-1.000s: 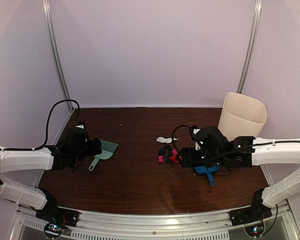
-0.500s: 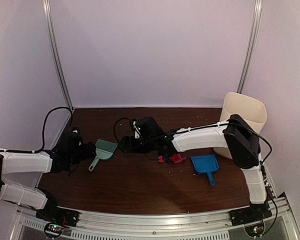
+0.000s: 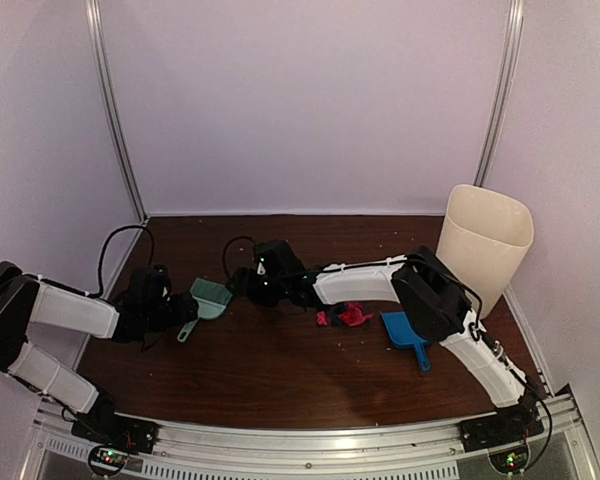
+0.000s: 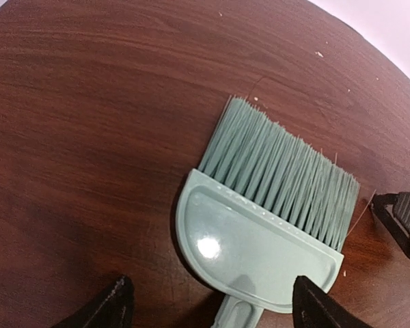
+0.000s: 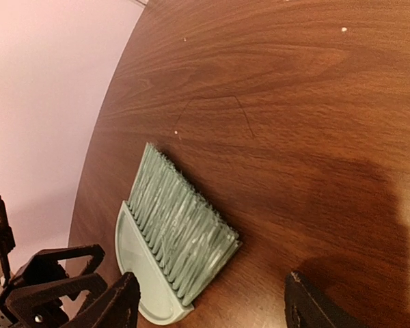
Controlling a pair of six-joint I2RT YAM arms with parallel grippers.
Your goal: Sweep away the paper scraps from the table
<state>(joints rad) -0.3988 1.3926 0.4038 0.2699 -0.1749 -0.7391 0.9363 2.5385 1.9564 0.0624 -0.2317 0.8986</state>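
A few magenta-pink and dark blue paper scraps (image 3: 342, 316) lie together mid-table on the dark wood table (image 3: 280, 375), just under my right forearm. A mint-green hand brush (image 3: 208, 300) lies at the left. It also shows in the left wrist view (image 4: 260, 225) and the right wrist view (image 5: 171, 239). My left gripper (image 3: 180, 312) is open and its fingers (image 4: 113, 311) straddle the brush handle (image 4: 236, 318) without closing. My right gripper (image 3: 238, 288) is open and empty, reaching across to just right of the bristles. In its own view, the right gripper (image 5: 212, 304) hovers low over the wood.
A blue dustpan (image 3: 408, 332) lies right of the scraps. A tall cream bin (image 3: 483, 240) stands at the back right. Tiny pale crumbs speckle the wood. A silver rail (image 3: 310, 435) runs along the front edge. My right arm spans the table's middle.
My right arm has swung from above the dustpan leftward across the scraps to the brush. The dustpan stays on the table, uncovered. My left gripper has shifted slightly toward the brush handle.
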